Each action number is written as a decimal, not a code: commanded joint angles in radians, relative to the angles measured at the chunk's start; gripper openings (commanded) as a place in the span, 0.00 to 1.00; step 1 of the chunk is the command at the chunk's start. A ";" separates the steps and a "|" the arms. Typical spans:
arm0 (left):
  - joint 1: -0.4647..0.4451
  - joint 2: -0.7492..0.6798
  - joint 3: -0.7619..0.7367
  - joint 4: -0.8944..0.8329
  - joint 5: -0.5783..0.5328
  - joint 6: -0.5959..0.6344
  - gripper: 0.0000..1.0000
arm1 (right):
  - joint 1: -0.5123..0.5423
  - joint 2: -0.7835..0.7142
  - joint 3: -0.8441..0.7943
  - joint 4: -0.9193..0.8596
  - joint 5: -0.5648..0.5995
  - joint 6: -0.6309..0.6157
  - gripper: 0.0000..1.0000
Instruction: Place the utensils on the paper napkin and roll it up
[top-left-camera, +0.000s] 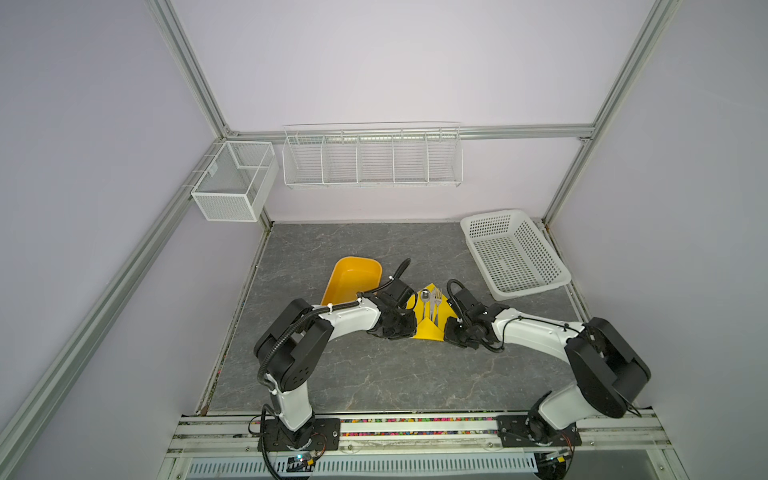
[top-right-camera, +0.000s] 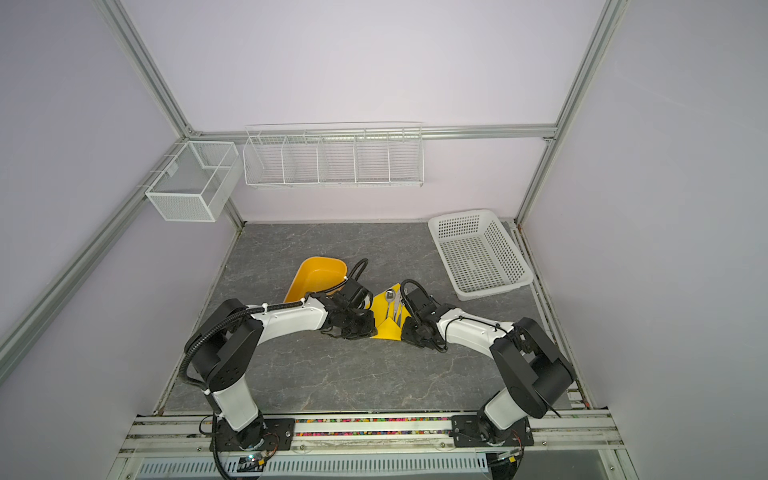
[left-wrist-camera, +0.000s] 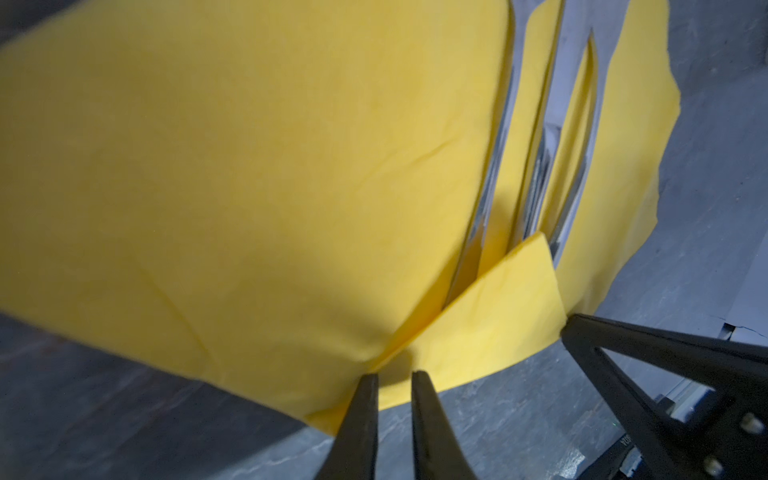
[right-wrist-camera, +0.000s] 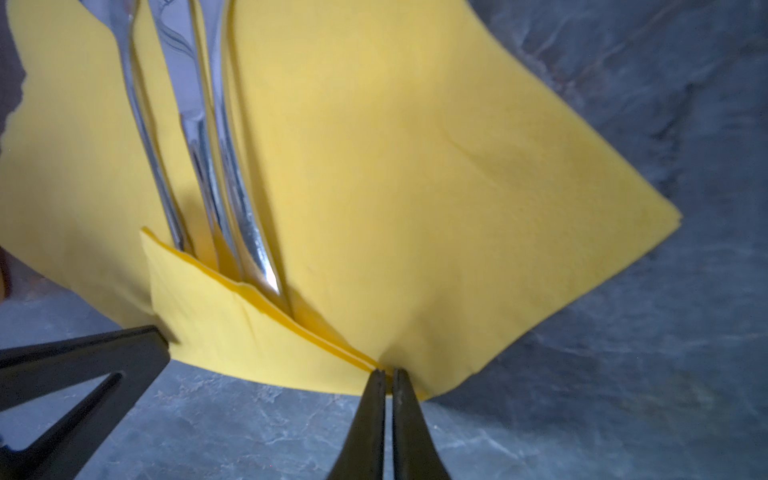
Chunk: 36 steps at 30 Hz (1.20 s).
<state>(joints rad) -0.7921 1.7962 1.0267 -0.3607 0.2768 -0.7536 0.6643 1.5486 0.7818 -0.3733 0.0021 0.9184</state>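
While the utensils (top-left-camera: 433, 307) lie on the paper napkin (top-left-camera: 428, 330) — mid-table, right of the yellow tub (top-left-camera: 353, 276) — its near corner is folded over their handles. The left gripper (left-wrist-camera: 394, 379) and right gripper (right-wrist-camera: 385, 376) each pinch one end of that fold.

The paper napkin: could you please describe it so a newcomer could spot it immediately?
On the grey table, look between the left gripper and right gripper. The paper napkin lies there under the silver utensils; unlike the rigid yellow tub, it is thin and creased.
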 joint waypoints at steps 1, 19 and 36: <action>0.005 -0.006 0.000 -0.047 -0.022 0.013 0.18 | -0.003 0.002 0.022 -0.091 0.054 -0.033 0.11; 0.005 -0.017 0.025 -0.052 -0.006 0.036 0.18 | 0.009 0.026 0.028 0.065 -0.089 -0.107 0.11; 0.006 -0.087 0.012 -0.079 -0.024 0.052 0.22 | -0.003 0.089 0.045 -0.041 -0.012 -0.199 0.10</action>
<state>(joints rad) -0.7921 1.7355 1.0340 -0.4019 0.2821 -0.7212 0.6682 1.6070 0.8230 -0.3305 -0.0666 0.7639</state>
